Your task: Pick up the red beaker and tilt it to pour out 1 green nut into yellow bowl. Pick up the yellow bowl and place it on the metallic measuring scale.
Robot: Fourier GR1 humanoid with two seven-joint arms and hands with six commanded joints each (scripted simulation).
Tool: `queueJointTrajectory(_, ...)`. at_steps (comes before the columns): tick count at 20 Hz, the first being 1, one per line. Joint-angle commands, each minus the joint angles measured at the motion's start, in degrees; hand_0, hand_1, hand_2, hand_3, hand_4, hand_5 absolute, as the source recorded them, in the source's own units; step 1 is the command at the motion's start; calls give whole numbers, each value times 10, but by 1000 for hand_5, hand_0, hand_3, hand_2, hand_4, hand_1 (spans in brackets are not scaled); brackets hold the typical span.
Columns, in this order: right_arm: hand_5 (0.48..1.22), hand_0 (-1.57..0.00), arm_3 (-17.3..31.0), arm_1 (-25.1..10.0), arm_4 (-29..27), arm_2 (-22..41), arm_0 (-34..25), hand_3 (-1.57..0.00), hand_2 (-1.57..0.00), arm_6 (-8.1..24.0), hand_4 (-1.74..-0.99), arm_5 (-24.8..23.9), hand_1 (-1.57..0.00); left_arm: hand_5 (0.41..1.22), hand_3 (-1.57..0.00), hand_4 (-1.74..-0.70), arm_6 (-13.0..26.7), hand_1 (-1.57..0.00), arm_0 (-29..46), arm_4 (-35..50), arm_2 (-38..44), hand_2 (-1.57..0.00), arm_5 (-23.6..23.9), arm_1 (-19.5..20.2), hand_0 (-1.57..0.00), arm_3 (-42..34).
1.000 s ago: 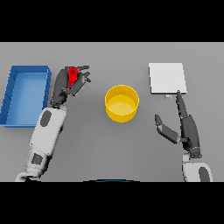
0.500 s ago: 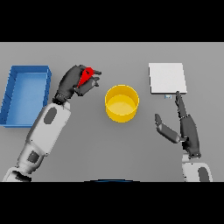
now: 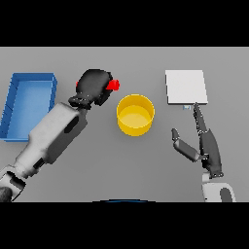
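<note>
My left hand (image 3: 93,86) is shut on the red beaker (image 3: 113,85), of which only a small red part shows past the fingers. The beaker is held just left of the yellow bowl (image 3: 135,114) and level with its far rim. The bowl stands on the table's middle, and I see no nut in it. The metallic measuring scale (image 3: 186,87) is a pale square plate at the back right. My right hand (image 3: 204,143) rests open in front of the scale, right of the bowl, fingers pointing away.
A blue tray (image 3: 29,103) lies at the far left, behind my left forearm.
My left hand has carried the red beaker to the right, from beside the blue tray to right next to the bowl. The right hand has not moved.
</note>
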Motion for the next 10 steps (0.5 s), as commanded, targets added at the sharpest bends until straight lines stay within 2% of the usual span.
queueJointTrajectory(1,702,1,3,3,-1,0,-8,1,1,12,-1274,0,1,1182,-1570,-1740,0,-1570,-11,-12,-13,-1570,-5,1,-1570,5)
queueJointTrajectory(2,704,1,2,1,-2,-1,-6,1,1,10,-1274,0,1,1190,-1570,-1740,-5,-1571,-27,-23,-24,-1571,-13,4,-1571,15)
queueJointTrajectory(4,705,1,0,1,-6,-4,-3,1,1,9,-1284,0,1,1201,-1571,-1649,-12,-1571,-46,-42,-49,-1571,-39,18,-1571,19)
queueJointTrajectory(5,702,1,8,3,-9,-6,-4,1,1,7,-1283,0,1,1205,-1571,-1666,-15,-1571,-57,-55,-66,-1571,-48,19,-1571,19)
queueJointTrajectory(6,697,1,2,8,-13,-4,-1,1,1,-3,-1285,-1,1,1208,-1470,-1677,-17,-1571,-71,-64,-81,-1571,-67,23,-1571,24)
queueJointTrajectory(9,678,1,10,12,-20,-10,-5,1,1,-2,-1292,-3,1,1215,-1277,-1701,-34,-1571,-114,-88,-122,-1571,-109,23,-1571,50)
queueJointTrajectory(10,672,1,12,17,-22,-9,-3,1,1,-4,-1294,-4,1,1216,-1336,-1707,-51,-1571,-122,-96,-139,-1571,-116,25,-1571,54)
